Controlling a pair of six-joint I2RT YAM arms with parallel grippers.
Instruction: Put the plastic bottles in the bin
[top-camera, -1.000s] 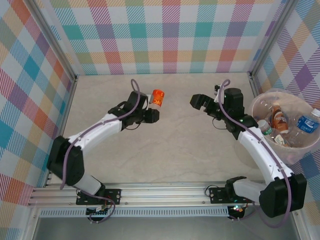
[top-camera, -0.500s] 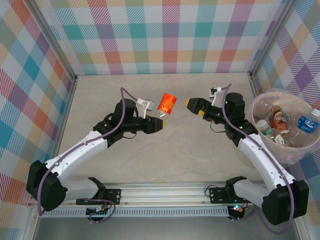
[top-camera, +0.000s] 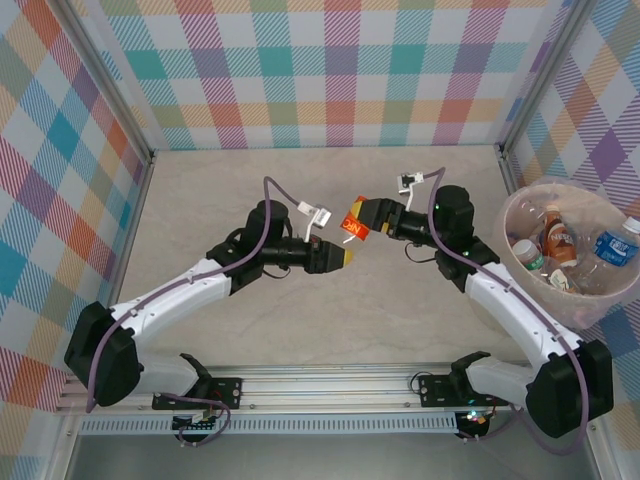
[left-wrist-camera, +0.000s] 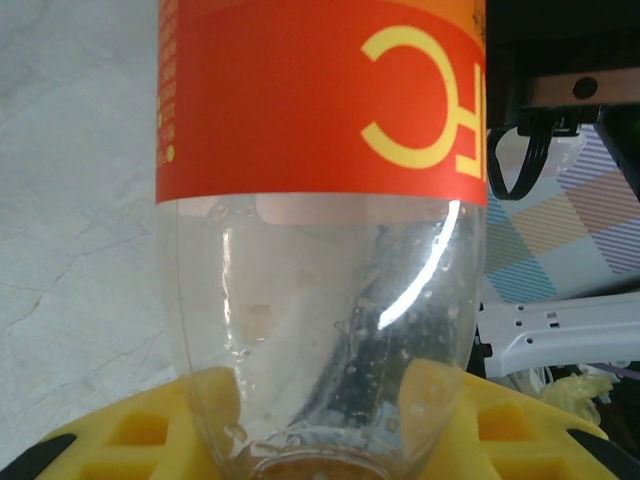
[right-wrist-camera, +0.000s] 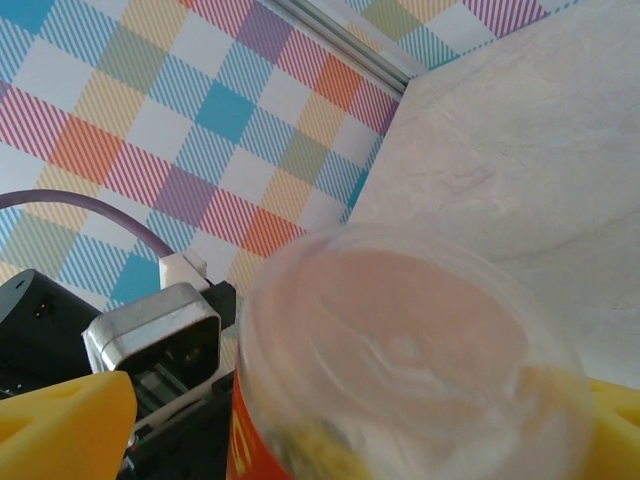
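**Left gripper.** In the top external view, the left gripper (top-camera: 338, 252) sits over the middle of the tabletop (top-camera: 330, 330). Its jaws are pressed together on the narrowing clear end of a plastic bottle with an orange label (top-camera: 353, 224). In the left wrist view, the yellow fingers (left-wrist-camera: 120, 435) flank that end of the bottle (left-wrist-camera: 320, 150) on both sides. The label shows yellow lettering, and the clear section below it is empty apart from droplets.

**Right gripper.** The right gripper (top-camera: 372, 214) faces the left gripper from the right and meets the opposite end of the same bottle. In the right wrist view, the round clear base of the bottle (right-wrist-camera: 410, 370) lies between the yellow fingers (right-wrist-camera: 60, 420). The jaws are spread. One finger stands visibly apart from the bottle wall. The other is just beside the wall, and whether it touches cannot be told.

**Bottle.** The bottle spans the gap between the two grippers, tilted. It clears the tabletop.

**Bin.** The bin (top-camera: 600, 305) stands at the right edge of the tabletop, beside the right arm. It holds several plastic bottles, including one with a brown-orange label (top-camera: 560, 238) and one with a blue label (top-camera: 612, 246).
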